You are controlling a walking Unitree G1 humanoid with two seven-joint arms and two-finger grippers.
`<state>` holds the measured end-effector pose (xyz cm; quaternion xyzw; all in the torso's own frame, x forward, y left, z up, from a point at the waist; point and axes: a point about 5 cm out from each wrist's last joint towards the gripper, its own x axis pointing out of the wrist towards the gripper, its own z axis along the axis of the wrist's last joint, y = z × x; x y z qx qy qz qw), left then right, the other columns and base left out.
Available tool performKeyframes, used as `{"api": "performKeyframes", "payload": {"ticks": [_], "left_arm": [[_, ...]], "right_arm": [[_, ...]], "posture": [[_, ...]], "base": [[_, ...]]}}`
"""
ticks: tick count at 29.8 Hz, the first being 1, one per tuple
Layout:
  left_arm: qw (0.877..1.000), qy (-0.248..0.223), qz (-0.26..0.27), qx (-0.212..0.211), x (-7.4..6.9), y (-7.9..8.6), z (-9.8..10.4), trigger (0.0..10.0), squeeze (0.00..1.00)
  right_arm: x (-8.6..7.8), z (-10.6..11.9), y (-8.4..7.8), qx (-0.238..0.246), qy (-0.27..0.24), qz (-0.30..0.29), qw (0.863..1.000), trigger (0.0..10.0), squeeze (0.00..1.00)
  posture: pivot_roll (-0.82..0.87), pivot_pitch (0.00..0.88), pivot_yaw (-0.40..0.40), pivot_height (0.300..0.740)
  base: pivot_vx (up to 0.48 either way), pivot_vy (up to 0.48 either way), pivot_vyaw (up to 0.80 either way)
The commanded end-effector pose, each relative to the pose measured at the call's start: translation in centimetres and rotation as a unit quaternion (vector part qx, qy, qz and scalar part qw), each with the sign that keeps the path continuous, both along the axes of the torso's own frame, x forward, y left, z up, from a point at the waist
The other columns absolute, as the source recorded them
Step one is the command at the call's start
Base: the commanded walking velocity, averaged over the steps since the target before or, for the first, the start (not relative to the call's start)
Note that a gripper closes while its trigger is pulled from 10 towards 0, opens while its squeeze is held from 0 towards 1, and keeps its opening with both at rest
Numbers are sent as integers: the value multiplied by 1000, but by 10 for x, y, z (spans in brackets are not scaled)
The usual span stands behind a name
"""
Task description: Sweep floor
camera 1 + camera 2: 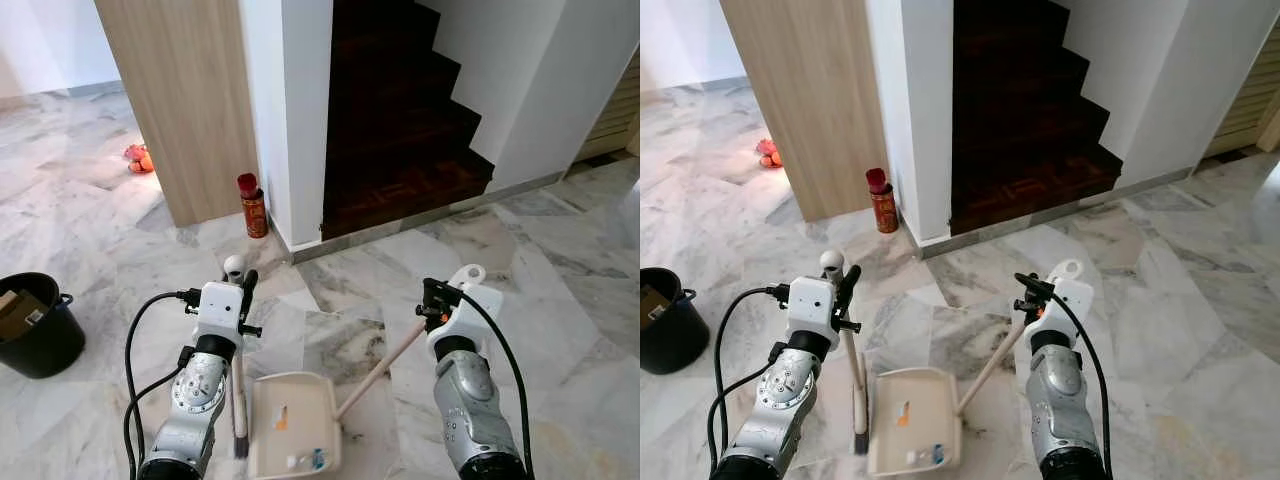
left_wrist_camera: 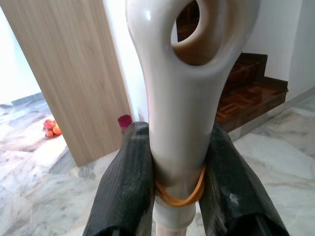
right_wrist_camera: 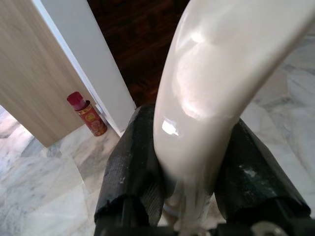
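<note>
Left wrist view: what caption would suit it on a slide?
Left gripper clamped on a cream broom handle, facing a dark staircase.

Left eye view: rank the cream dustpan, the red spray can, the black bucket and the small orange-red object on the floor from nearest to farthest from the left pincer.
1. Cream plastic dustpan: on the floor just below and right of the left pincer.
2. Red spray can: ahead, by the white wall corner.
3. Black round bucket: far to the left; close to the can in distance, hard to call.
4. Small orange-red object: farthest, ahead-left beside the wooden panel.
</note>
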<state>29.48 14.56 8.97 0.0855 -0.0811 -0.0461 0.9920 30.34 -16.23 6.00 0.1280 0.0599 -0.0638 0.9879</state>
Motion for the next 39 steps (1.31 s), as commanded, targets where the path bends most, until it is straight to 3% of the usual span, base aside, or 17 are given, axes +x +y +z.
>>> {"api": "performKeyframes", "payload": {"ticks": [1, 10, 39], "left_arm": [[1000, -31, 2, 0, 2, 1, 13, 10000, 0], [999, -29, 3, -13, 2, 0, 13, 10000, 0], [1000, -28, 1, -12, 2, -1, 13, 10000, 0]], "right_arm": [[9, 16, 2, 23, -30, -3, 999, 10000, 0], [9, 16, 1, 26, -25, 3, 999, 10000, 0], [9, 16, 3, 26, -23, 10, 999, 10000, 0]], "posture": [[57, 0, -13, 740], [55, 0, -12, 740], [57, 0, -14, 740]], "base": [[0, 0, 0], [0, 0, 0], [0, 357, 0]]}}
